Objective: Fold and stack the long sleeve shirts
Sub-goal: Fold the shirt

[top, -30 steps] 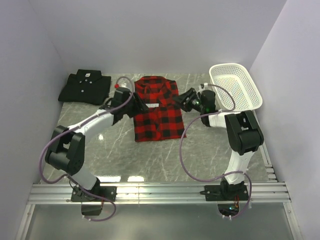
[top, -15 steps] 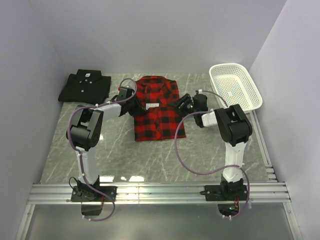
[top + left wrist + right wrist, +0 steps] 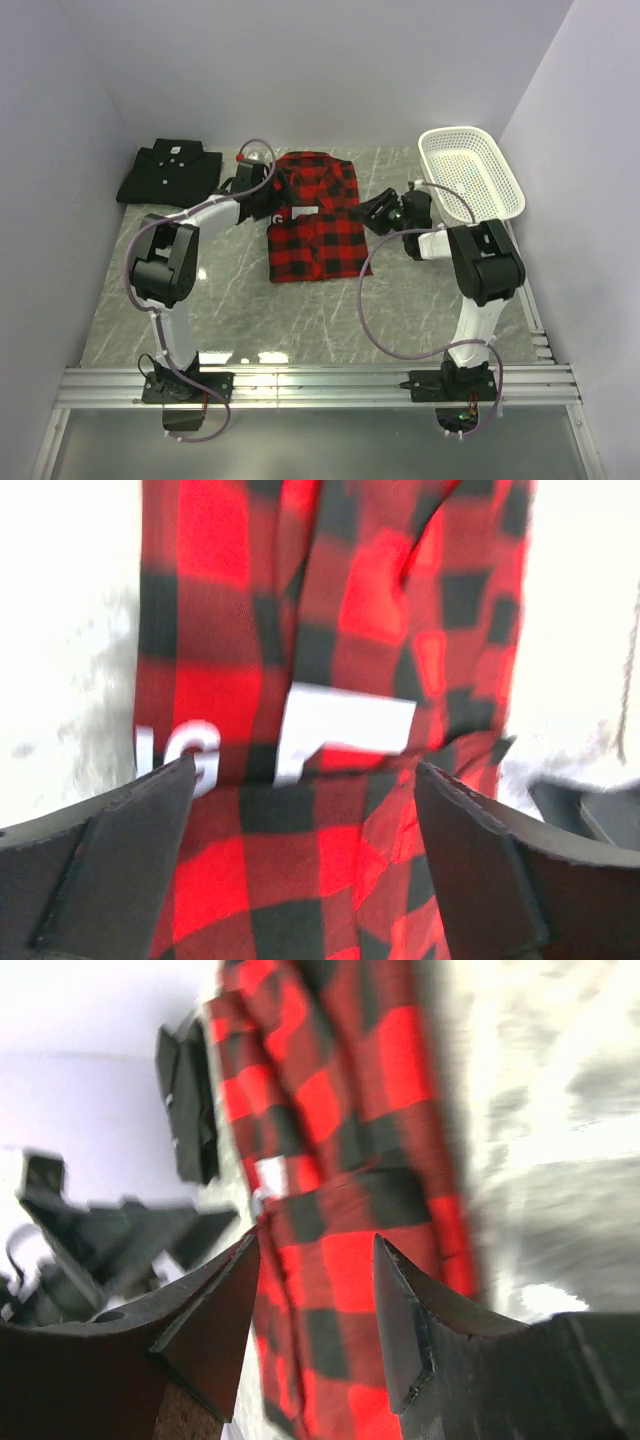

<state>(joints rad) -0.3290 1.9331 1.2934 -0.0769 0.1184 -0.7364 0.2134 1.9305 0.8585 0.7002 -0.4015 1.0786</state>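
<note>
Two long sleeve shirts are laid folded on a grey marbled tabletop (image 3: 230, 290) walled in pale grey: a red-and-black plaid shirt (image 3: 315, 215) at mid-back and a black collared shirt (image 3: 170, 172) at the far left corner, with one white mesh basket (image 3: 470, 175) at the far right. The left fingers (image 3: 110, 850) are spread wide at the plaid shirt's left edge, and the right fingers (image 3: 410, 1330) are held apart at its right edge. Open marble is seen between that shirt and the near edge.

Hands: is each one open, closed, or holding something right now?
Left hand: open wide over the plaid shirt, holding nothing.
Right hand: open at that shirt's edge, holding nothing.
</note>
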